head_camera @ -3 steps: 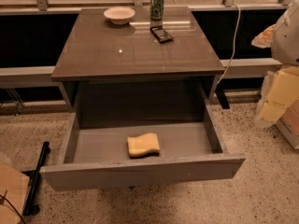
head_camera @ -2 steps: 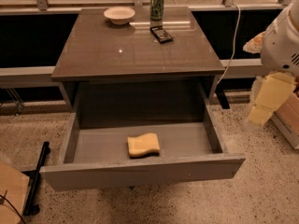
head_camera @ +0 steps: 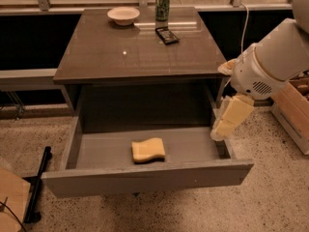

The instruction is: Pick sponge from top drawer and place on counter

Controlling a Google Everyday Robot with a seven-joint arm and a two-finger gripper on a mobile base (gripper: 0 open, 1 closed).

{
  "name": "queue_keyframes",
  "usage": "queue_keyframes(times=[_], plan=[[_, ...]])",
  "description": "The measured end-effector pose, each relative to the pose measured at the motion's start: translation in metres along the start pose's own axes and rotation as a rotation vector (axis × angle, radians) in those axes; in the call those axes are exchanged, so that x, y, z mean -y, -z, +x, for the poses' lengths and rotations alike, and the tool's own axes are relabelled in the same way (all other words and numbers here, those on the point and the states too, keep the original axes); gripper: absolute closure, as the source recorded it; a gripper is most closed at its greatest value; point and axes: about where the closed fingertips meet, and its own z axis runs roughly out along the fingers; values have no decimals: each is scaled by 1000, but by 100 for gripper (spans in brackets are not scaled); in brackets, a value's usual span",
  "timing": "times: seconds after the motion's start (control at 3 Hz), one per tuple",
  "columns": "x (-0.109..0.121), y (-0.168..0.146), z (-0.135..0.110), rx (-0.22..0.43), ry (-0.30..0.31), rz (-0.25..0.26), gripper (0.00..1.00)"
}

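The pale yellow sponge [head_camera: 148, 150] lies flat on the floor of the open top drawer [head_camera: 145, 179], near its middle and close to the front panel. The drawer is pulled far out under the glossy dark counter [head_camera: 135, 57]. My gripper [head_camera: 221, 128] hangs from the white arm at the right and points down. It is just above the drawer's right side wall, well to the right of the sponge and not touching it. It holds nothing that I can see.
On the counter's far edge stand a pale bowl [head_camera: 123, 15] and a green can [head_camera: 162, 5], and a small dark flat object [head_camera: 167, 35] lies nearer its middle. A cardboard box [head_camera: 294, 108] sits on the floor at the right. A black bar [head_camera: 37, 187] lies at the lower left.
The arm has swung left and down from the right edge of the view. The gripper now hangs over the drawer's right wall. The sponge and drawer have not moved.
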Motion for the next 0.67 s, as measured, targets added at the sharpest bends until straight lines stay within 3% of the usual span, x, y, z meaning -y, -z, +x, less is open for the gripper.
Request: queue_keyframes(times=[0.33, 0.67], plan=[[0, 0, 0, 0, 0, 0, 0], [3, -25, -8, 29, -11, -13, 0]])
